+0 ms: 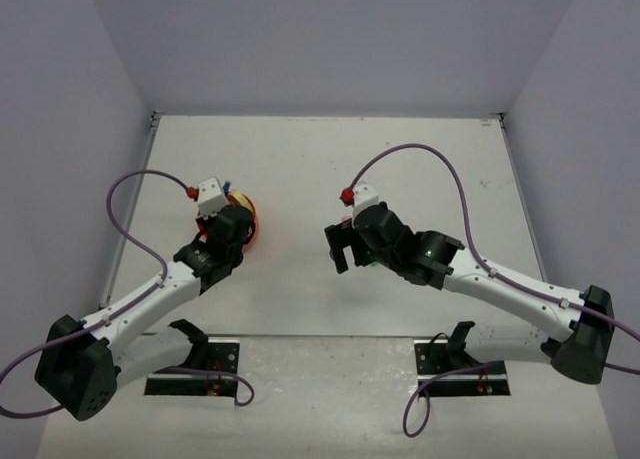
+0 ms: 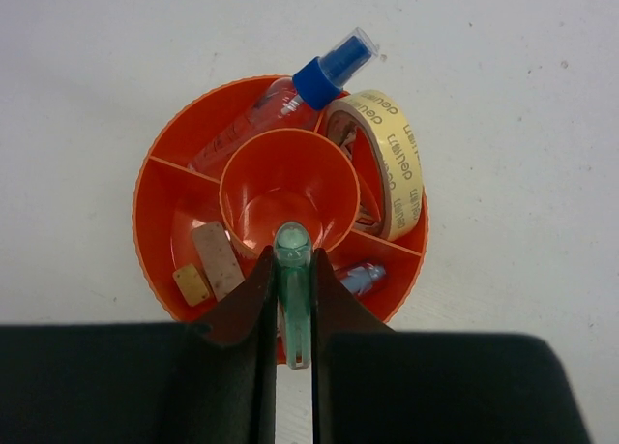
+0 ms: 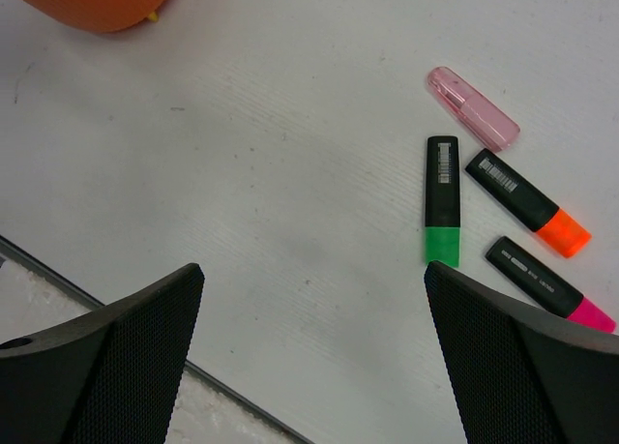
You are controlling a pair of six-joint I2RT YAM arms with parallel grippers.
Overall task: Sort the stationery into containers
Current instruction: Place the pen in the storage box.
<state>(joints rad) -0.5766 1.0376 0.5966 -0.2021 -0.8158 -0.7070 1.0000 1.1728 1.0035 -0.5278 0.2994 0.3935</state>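
Note:
My left gripper (image 2: 293, 270) is shut on a pastel green bar (image 2: 292, 289) and holds it over the near rim of the round orange tub (image 2: 155, 188), beside its centre cup. The tub holds a blue-capped bottle (image 2: 290, 91), a tape ring (image 2: 392, 159), a tan cube (image 2: 191, 283), a brownish block (image 2: 217, 259) and a small silver-tipped item (image 2: 363, 277). My right gripper (image 3: 314, 270) is open and empty above the bare table. To its right lie a green highlighter (image 3: 442, 199), an orange one (image 3: 527, 202), a pink one (image 3: 548, 283) and a pink bar (image 3: 474, 108).
The tub's edge shows at the top left of the right wrist view (image 3: 97, 4) and behind the left arm in the top view (image 1: 250, 219). The right gripper (image 1: 342, 247) hangs right of the tub. A table edge strip (image 3: 97, 299) runs below it.

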